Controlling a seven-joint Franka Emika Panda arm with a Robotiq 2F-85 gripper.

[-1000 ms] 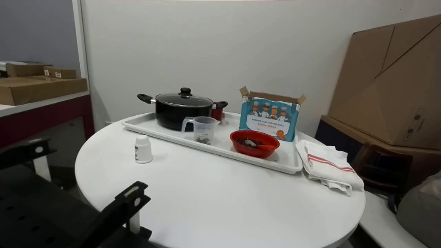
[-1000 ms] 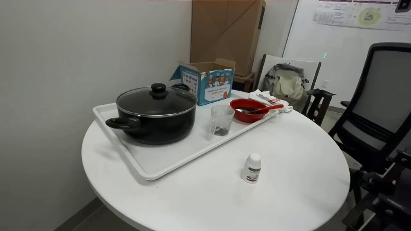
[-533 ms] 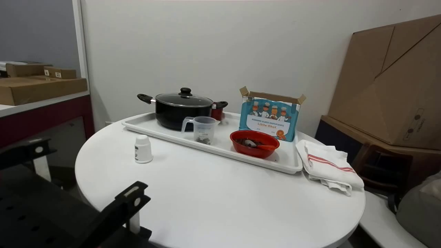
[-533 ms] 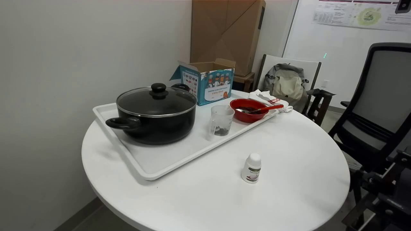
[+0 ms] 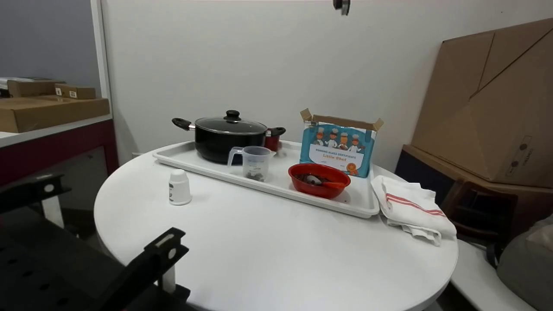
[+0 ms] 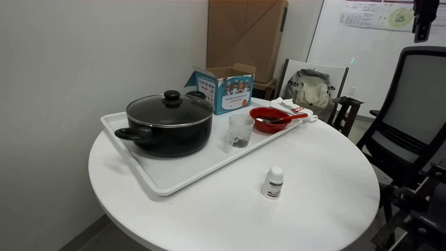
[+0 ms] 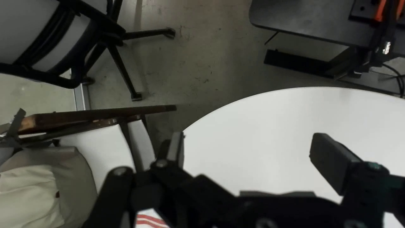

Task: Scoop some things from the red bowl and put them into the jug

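The red bowl (image 5: 317, 190) stands on the white tray in both exterior views, with dark bits inside it. A spoon with a red handle (image 6: 295, 117) rests in the bowl, the handle lying over the rim. Beside the bowl, the clear jug (image 6: 241, 129) stands upright with a few dark pieces at its bottom. My gripper (image 7: 248, 134) is high above the table, its fingers spread wide with nothing between them. Only a dark tip of it shows at the top of an exterior view, away from bowl and jug. The wrist view shows neither bowl nor jug.
A black lidded pot (image 6: 170, 130) and a blue cardboard box (image 5: 337, 149) share the white tray (image 6: 174, 188) with the bowl. A small white bottle (image 6: 273, 184) stands on the round table (image 5: 276, 255). A striped towel (image 5: 412, 207) lies by the tray's end.
My gripper has come into the top of both exterior views, lower in one than before. The bowl, spoon, jug and other objects have not moved.
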